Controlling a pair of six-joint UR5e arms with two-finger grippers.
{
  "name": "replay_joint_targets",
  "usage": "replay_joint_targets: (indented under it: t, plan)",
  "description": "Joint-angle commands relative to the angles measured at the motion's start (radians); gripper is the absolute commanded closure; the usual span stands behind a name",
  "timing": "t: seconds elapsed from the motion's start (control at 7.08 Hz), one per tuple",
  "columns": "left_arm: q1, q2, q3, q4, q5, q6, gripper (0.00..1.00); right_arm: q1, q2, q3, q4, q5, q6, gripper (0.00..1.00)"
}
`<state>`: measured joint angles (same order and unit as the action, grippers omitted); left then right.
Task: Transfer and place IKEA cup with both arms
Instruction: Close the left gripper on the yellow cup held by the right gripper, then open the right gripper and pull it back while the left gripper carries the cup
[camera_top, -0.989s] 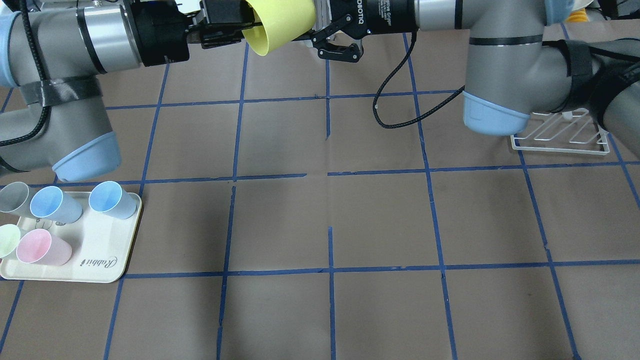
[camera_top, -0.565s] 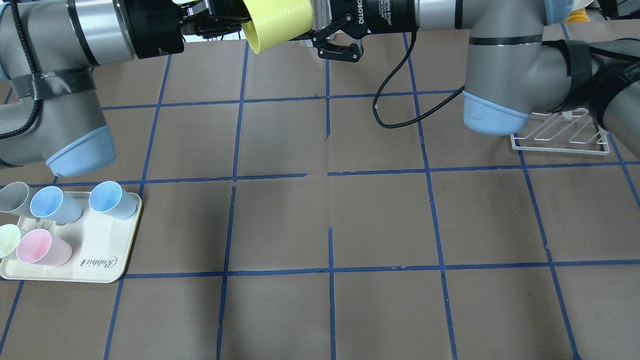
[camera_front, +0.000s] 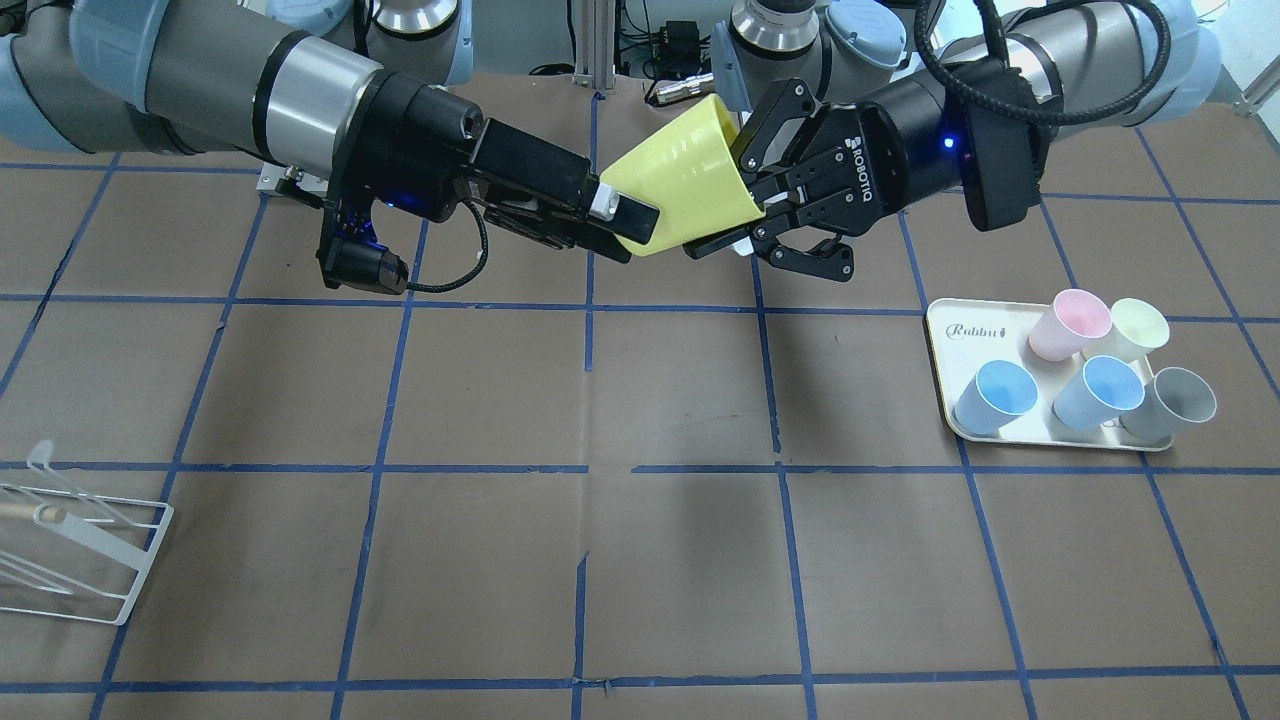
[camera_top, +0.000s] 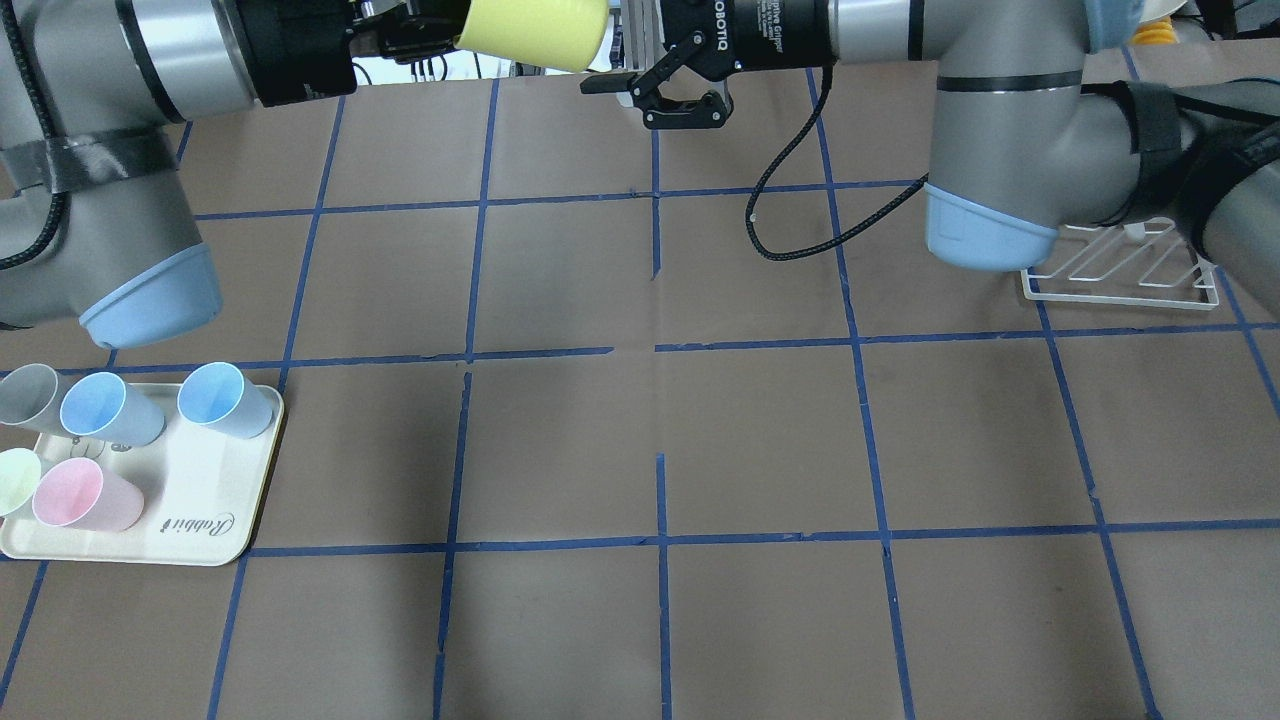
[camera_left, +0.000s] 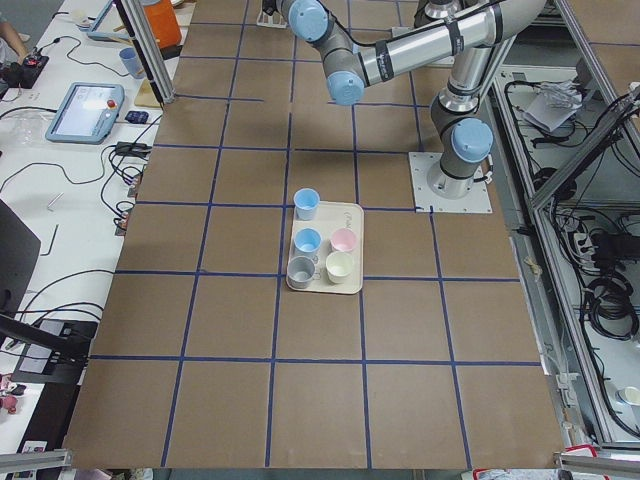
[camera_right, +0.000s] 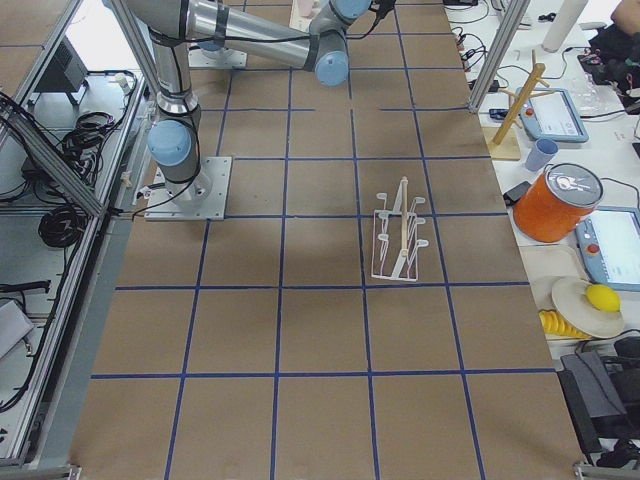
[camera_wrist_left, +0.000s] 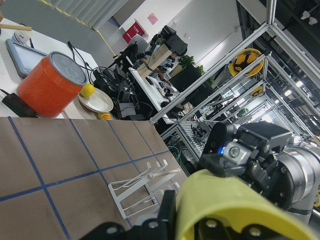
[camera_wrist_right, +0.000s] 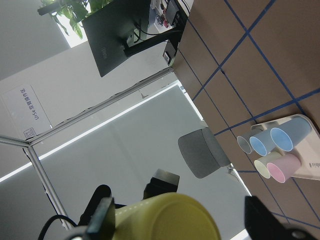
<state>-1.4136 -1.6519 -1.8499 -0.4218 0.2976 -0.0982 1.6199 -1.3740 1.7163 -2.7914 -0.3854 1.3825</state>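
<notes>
Far left: tray (camera_top: 215, 470) on counter (camera_top: 660, 420), 5 cups (camera_top: 70, 495) on it, unmoved.

Left claw (camera_front: 745, 185): clamped on wide end of IKEA cup (camera_top: 530, 30). Cup held sideways in air above counter's far centre. Versus 1 s ago: left arm (camera_top: 120, 200) and cup shifted left and toward far edge in overhead view.

Right claw (camera_front: 618, 228): fingers apart, 1 each side of cup base, spread wider than 1 s ago. Right arm (camera_top: 1000, 120) position unchanged.

Far right: wire rack (camera_top: 1120, 270), unmoved.
</notes>
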Motion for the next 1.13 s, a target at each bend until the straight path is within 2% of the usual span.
replay_joint_targets:
  t: [0.0, 0.28, 0.42, 0.71, 0.85, 0.99]
  plan:
    - [0.001, 0.001, 0.003, 0.0, 0.0, 0.0, 1.0, -0.015, -0.003, -0.003, 0.006, 0.038, 0.015, 0.0]
    - [0.019, 0.004, 0.005, -0.002, 0.001, 0.0, 1.0, -0.047, -0.002, -0.015, 0.004, 0.042, 0.047, 0.0]
    - [0.085, 0.017, 0.005, -0.005, -0.003, -0.014, 1.0, -0.105, 0.006, -0.065, 0.009, 0.045, 0.046, 0.0]
    - [0.119, 0.036, 0.006, -0.026, 0.017, -0.029, 1.0, -0.216, 0.022, -0.167, 0.09, 0.114, 0.015, 0.0]
    - [0.131, 0.034, -0.003, -0.038, 0.169, -0.017, 1.0, -0.215, 0.021, -0.162, 0.09, 0.099, -0.028, 0.01]
    - [0.145, 0.034, -0.003, -0.073, 0.232, -0.017, 1.0, -0.216, 0.02, -0.162, 0.107, 0.02, -0.081, 0.01]
